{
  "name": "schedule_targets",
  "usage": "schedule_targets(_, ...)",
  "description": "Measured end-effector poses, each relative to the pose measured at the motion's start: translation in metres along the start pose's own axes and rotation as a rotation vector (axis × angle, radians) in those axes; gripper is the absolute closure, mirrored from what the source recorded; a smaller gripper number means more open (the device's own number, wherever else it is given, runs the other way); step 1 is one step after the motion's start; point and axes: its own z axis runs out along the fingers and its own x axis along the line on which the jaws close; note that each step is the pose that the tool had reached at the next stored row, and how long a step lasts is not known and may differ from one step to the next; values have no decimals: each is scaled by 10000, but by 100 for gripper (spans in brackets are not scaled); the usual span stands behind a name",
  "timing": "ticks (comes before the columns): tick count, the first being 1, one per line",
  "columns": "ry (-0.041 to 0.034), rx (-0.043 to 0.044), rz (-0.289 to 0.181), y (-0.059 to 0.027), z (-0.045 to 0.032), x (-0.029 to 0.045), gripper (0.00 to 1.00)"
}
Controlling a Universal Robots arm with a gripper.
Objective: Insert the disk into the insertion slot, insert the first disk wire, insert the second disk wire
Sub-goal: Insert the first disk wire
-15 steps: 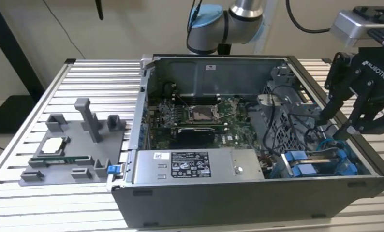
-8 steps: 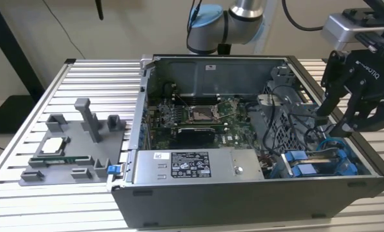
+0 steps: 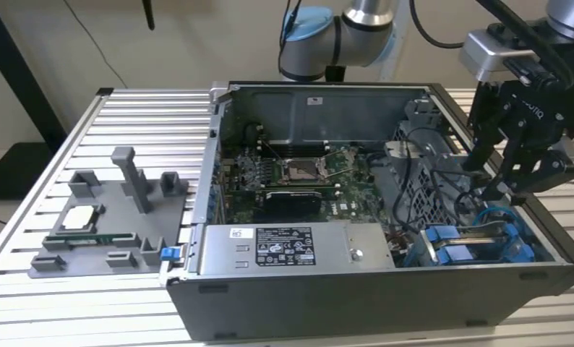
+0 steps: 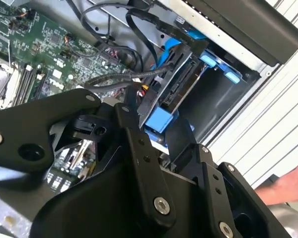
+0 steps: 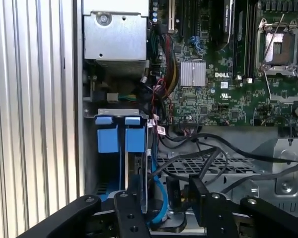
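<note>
The disk (image 5: 142,174) stands on edge in the insertion slot (image 5: 91,167) at the case's front corner, on the exterior view's right. Its blue frame tabs (image 5: 118,139) stick out of the bay, and they also show in the exterior view as the blue tabs (image 3: 453,246). My gripper (image 3: 504,194) hangs just above that bay, open, its black fingers (image 5: 130,201) straddling the disk's rear edge. Between them in the first wrist view lie a blue wire (image 5: 157,192) and a black plug (image 5: 173,201). In the second wrist view the gripper (image 4: 159,124) frames one blue tab (image 4: 161,120) of the disk (image 4: 181,84).
Black wires (image 5: 213,148) loop over the perforated cage (image 5: 188,166) beside the bay. The motherboard (image 3: 301,177) and the grey power-supply box (image 3: 287,249) take up the case's other parts. A grey fixture (image 3: 113,217) sits on the slatted table. A person's hand (image 4: 288,186) is outside the case.
</note>
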Motion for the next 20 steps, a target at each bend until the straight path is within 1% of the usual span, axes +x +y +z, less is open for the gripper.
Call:
schedule_targets(2,-9,40,-75,-1,1,0,0)
schedule_targets(6,-43,50,-266,0,0,1,0)
schedule_targets(9,-118,68,-420,0,0,2,0)
schedule_targets(14,-221,135,-695,0,2,2,0)
schedule_targets(20,-321,301,-1082,0,8,2,0)
